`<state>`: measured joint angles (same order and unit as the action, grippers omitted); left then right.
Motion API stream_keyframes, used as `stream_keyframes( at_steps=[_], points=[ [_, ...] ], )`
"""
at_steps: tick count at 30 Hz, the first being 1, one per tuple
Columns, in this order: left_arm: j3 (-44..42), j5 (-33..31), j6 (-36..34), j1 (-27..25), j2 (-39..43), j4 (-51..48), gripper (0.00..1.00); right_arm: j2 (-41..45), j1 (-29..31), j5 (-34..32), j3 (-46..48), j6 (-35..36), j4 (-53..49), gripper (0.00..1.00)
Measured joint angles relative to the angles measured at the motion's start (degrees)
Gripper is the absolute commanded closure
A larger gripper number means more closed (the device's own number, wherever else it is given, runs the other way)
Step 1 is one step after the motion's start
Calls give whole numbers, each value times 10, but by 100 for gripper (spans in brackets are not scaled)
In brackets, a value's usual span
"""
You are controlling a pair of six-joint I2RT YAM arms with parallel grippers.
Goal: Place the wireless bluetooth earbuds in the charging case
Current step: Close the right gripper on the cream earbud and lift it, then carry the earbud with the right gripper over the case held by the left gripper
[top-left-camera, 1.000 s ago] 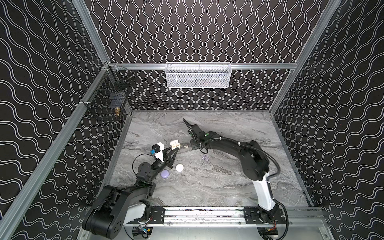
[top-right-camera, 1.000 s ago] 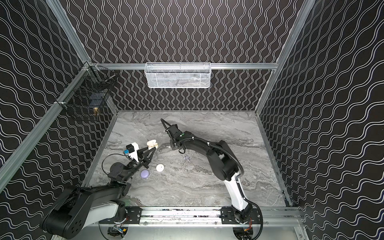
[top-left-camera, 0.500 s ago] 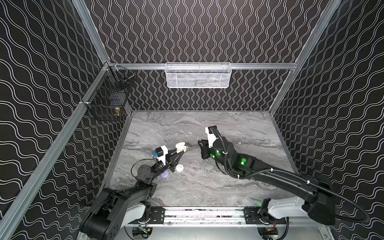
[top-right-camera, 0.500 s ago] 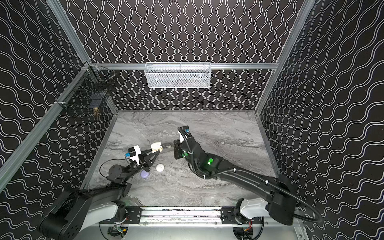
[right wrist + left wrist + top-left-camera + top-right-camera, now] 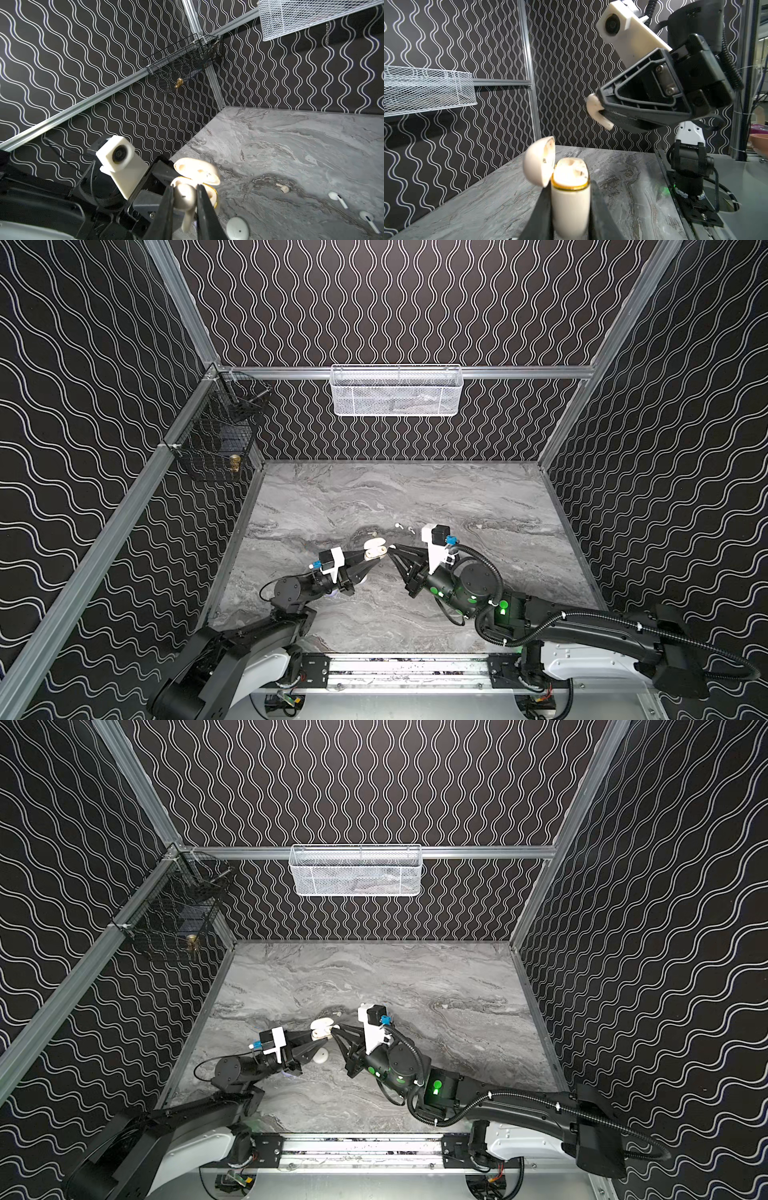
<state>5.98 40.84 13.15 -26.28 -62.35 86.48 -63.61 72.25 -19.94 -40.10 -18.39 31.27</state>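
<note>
We note the right arm has swung round in the last second, so the right gripper (image 5: 392, 550), fingers pinched narrow on a cream earbud (image 5: 185, 199), now sits just beside the open charging case (image 5: 570, 187). The left gripper (image 5: 371, 558) fingers clamp that case, lifted off the counter (image 5: 415, 497), so we judge insertion comes next. The raised lid (image 5: 538, 164) beside the slots could catch the stem; spare earbuds (image 5: 337, 199) and a closed round case (image 5: 237, 228) lie on the counter, well apart, not blocking.

Even bright light, soft shadows; wrist views bow at edges, close charging case (image 5: 570, 205) glares, blurred
</note>
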Motion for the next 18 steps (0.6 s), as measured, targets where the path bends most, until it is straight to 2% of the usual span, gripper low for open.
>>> stream_keyframes(
  at_steps=[18],
  points=[
    [0, 8, -3, -13, 16, 0, 100, -49, 2, 2, 55, 65, 164, 82]
  ],
)
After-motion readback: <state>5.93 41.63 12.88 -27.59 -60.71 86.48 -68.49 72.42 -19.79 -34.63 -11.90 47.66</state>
